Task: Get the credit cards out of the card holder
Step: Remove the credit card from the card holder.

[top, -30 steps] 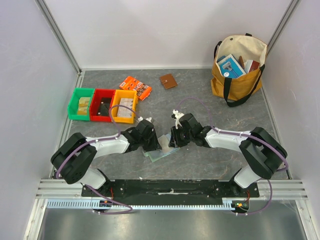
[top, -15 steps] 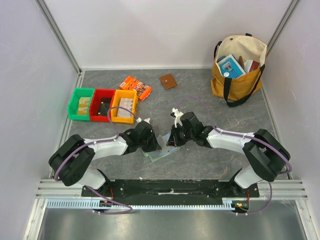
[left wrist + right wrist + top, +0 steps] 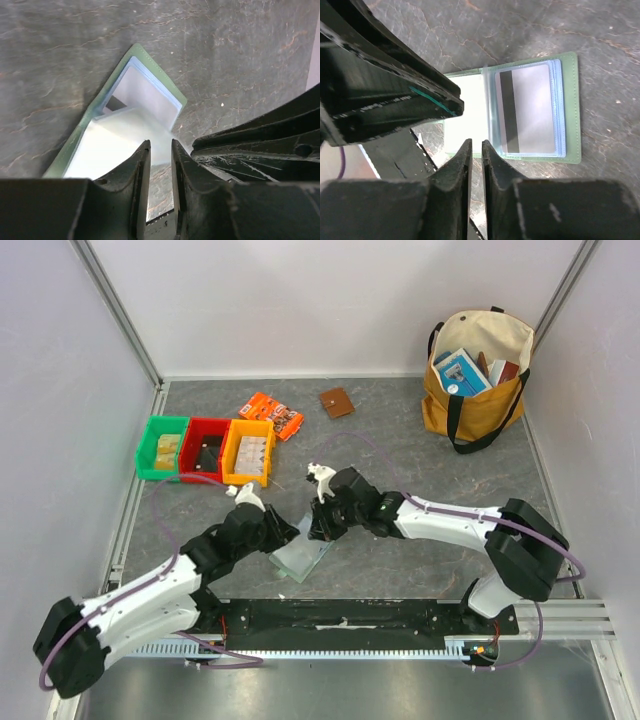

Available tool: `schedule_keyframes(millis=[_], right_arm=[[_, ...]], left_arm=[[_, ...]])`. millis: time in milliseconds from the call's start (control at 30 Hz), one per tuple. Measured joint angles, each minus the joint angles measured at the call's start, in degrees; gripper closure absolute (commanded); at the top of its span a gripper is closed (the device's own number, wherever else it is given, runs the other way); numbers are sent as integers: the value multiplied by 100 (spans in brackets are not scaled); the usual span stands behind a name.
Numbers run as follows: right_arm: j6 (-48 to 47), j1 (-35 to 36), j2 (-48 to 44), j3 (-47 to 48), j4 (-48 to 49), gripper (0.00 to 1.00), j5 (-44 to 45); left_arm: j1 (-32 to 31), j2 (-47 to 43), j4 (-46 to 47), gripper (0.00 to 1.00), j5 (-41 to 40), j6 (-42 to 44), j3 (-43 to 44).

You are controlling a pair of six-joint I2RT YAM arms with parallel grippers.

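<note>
A: Left gripper: jaws a slit apart over the near flap of the card holder. Its edge is not pinched. Right gripper: jaws a slit apart, nothing held.

B: Holder?

A: Laid open on the bench, under and beyond both jaws. A credit card, dark stripe up, is sleeved just beyond-right of the right jaws.

B: Judged best: flap to be pinned by the left, card edge to be pinched thinly and slid along its sleeve, not lifted.
</note>
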Motion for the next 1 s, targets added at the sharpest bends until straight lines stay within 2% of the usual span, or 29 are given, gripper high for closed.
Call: schedule_keyframes(millis=[100,233,367,433,533,700,1000], right_arm=[[-114,286,208,212,-173,67,140],[-319,636,599,505,-413,65,131],[-450,734,673,531,-603,64,98],[-470,726,671,531,-623,61,284],[-457,678,664,529,-686,56,697],[-420,446,664,522,-739,48,1458],[-411,413,874,468,-743,44,1991]], left_arm=[[0,-756,-437,69,-271,-179,-227],[0,-1368,-925,69,-446,-387,-446],[0,-1565,-1213,68,-452,-501,-590],[0,-1543,-1237,68,-433,-509,-640],[0,-1196,-1176,68,-345,-505,-638],[11,181,-929,69,-33,-474,-485],[7,1062,28,72,216,-426,-334]])
